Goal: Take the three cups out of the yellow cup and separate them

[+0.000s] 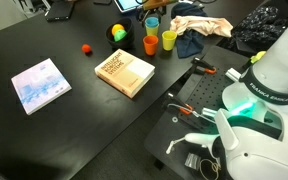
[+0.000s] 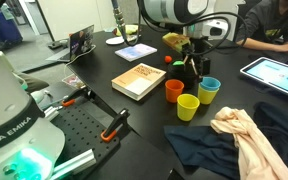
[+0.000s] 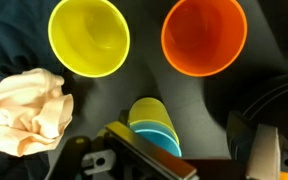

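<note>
1. On the dark table (image 1: 74, 30), we see the yellow cup (image 2: 188, 106) standing upright with its mouth up. It holds nothing in the wrist view (image 3: 89, 37).
2. Just beside it stands the orange cup (image 2: 174, 90), also upright and with nothing inside (image 3: 204, 37). The two are close, but they do not touch.
3. The blue cup (image 2: 209, 90) stands near both the yellow cup and the orange one. In the wrist view (image 3: 154, 125) we see stacked rims and a paler lining, so the blue cup seems to be nested in another cup.
4. The gripper (image 2: 192, 68) hangs above the cups, behind the orange one in an exterior view. Its fingers (image 3: 149, 155) stand wide apart in the wrist view. One crosses in front of the blue cup's lower edge, and we see nothing clamped between them.
5. A peach cloth (image 2: 239, 135) lies crumpled near the yellow cup and shows at the left edge of the wrist view (image 3: 24, 110).
6. A book (image 1: 124, 72) lies flat near the cups, and an orange-red ball (image 1: 118, 33) sits just beyond it.
</note>
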